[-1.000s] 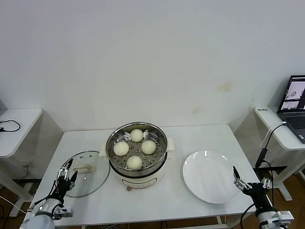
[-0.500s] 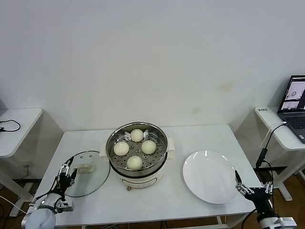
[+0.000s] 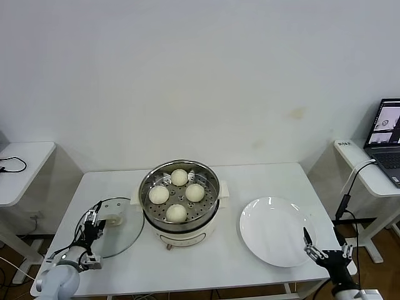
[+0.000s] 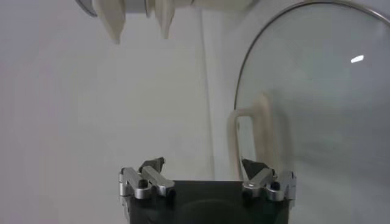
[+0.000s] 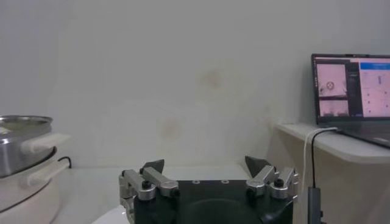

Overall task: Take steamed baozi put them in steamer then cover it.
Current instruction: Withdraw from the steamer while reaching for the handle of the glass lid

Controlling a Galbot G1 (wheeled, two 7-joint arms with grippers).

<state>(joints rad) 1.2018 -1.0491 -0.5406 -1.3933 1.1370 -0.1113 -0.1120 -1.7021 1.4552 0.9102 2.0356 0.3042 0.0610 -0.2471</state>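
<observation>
Hovering with fingers spread over the cover point(image 3: 114, 235), the left end effector point(image 3: 92, 220) sits at the lid's near-left edge, close to its cream handle. Just right of the lid, the steamer point(image 3: 179, 201) holds all four steamed baozi point(image 3: 177, 213). Farther right lies a white plate point(image 3: 275, 230), with the right end effector point(image 3: 324, 253) spread at the surface's point(image 3: 187, 265) near-right corner.

I counted four steamed baozi point(image 3: 177, 194), one steamer point(image 3: 179, 222), one cover point(image 3: 115, 236), one white plate point(image 3: 273, 230), one laptop point(image 3: 385, 136) and two grippers in view
</observation>
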